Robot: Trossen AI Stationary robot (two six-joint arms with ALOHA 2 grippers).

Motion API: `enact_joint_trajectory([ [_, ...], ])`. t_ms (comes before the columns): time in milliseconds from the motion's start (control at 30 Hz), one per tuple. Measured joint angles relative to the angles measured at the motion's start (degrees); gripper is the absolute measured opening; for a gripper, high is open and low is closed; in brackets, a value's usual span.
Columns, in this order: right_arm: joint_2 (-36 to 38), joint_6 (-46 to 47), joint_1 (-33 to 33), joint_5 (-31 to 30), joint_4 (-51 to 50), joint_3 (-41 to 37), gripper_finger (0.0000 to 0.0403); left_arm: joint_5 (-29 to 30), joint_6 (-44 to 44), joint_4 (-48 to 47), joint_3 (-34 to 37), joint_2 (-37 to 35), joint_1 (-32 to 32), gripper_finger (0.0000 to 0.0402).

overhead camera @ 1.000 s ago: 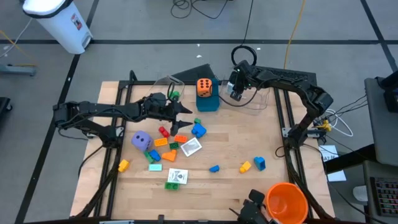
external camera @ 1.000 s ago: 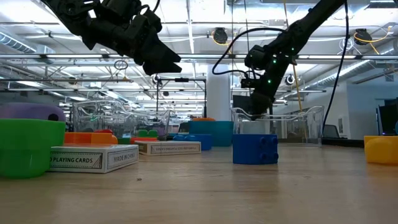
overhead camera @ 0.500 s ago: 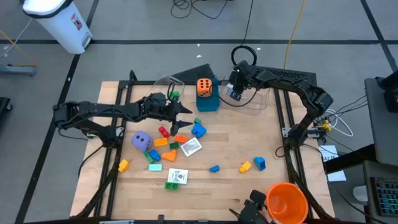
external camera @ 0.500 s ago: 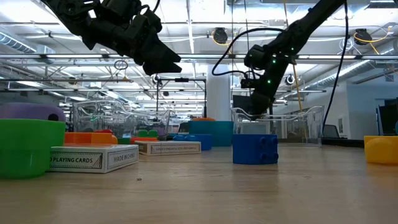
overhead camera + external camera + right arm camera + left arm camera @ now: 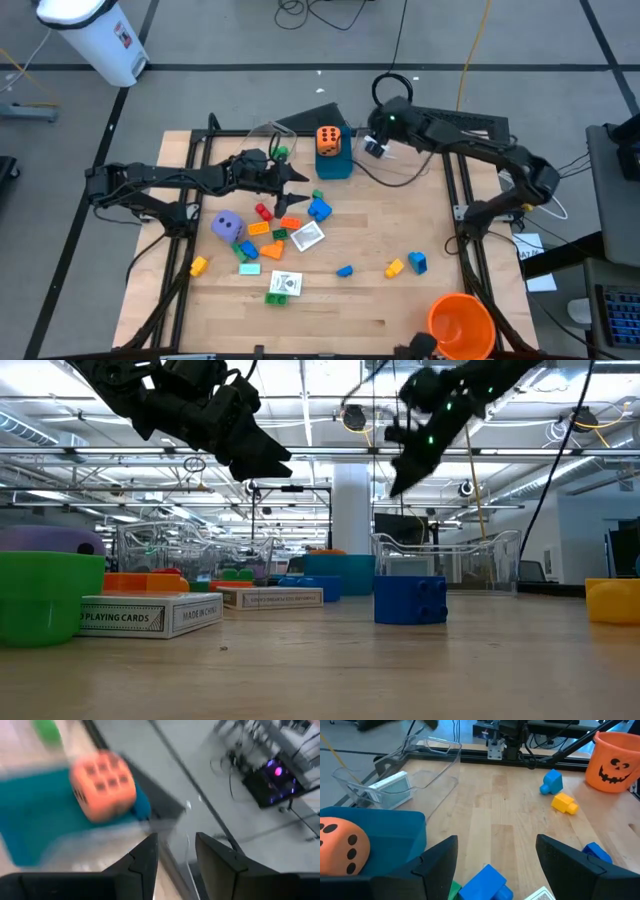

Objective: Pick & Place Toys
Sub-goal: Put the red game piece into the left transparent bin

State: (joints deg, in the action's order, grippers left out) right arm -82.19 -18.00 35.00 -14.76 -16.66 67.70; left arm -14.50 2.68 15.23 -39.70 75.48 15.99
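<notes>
Toys lie scattered mid-table: a purple die (image 5: 228,225), orange bricks (image 5: 290,222), a blue brick (image 5: 320,208), white cards (image 5: 308,237), and yellow (image 5: 394,268) and blue bricks (image 5: 417,262) nearer the front. An orange die (image 5: 328,140) sits on top of the blue box (image 5: 337,167). A white card (image 5: 390,787) lies in a clear tub (image 5: 432,767). My left gripper (image 5: 300,182) hangs open above the blue brick (image 5: 487,882), touching nothing. My right gripper (image 5: 376,142) is open and empty, raised beside the orange die (image 5: 102,785).
The big orange cup (image 5: 461,325) stands at the front right edge. A second clear tub (image 5: 262,135) sits at the back left of the blue box. A card pack (image 5: 150,615) and a green piece (image 5: 40,595) lie near the low camera. Bare wood lies at the front.
My right gripper has risen out of the clear tub at the back right and now hangs well above it, tipped closer to level. My left gripper has kept still. The toys have not moved.
</notes>
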Motion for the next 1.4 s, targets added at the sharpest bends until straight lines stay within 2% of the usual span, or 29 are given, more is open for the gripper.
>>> enact_joint_trajectory([
  [233, 6.4, 10.8, -6.2, 0.0, 1.7, 0.0, 0.0122, 0.0, 0.1, -0.7, 0.0, -1.6, 0.1, 0.0274],
  [333, 7.5, 12.9, -9.1, 0.0, 1.9, -0.3, 0.0121, 0.0, 0.5, -0.8, -0.1, -4.3, 0.2, 0.0273],
  [500, 7.6, 14.4, -13.6, 0.1, 3.9, -2.4, 0.0121, 0.1, 5.0, -7.1, -0.2, -12.2, 0.2, 0.0273],
  [633, 7.6, 20.2, -16.9, 0.1, 12.4, -7.5, 0.0119, 2.2, 4.6, -14.4, -0.1, -18.3, 0.2, 0.0273],
  [833, 7.6, 19.7, -22.5, 0.1, 27.7, -17.1, 0.0118, 2.6, 2.6, -23.8, -0.1, -23.2, -0.4, 0.0273],
  [967, 7.5, 19.4, -26.6, 0.1, 38.8, -23.9, 0.0118, 2.6, 1.3, -26.9, 0.0, -22.9, -2.2, 0.0274],
  [1167, 7.5, 21.1, -32.2, 0.1, 54.7, -32.0, 0.0116, 2.6, 0.2, -23.3, 0.1, -17.1, -6.6, 0.0273],
  [1267, 7.6, 21.4, -34.5, 0.1, 59.6, -34.3, 0.0116, 3.2, -1.8, -20.6, 0.0, -13.3, -8.5, 0.0273],
  [1400, 7.6, 20.9, -37.1, 0.1, 62.5, -35.9, 0.0116, 7.0, -6.7, -18.5, 0.0, -8.0, -11.6, 0.0273],
])
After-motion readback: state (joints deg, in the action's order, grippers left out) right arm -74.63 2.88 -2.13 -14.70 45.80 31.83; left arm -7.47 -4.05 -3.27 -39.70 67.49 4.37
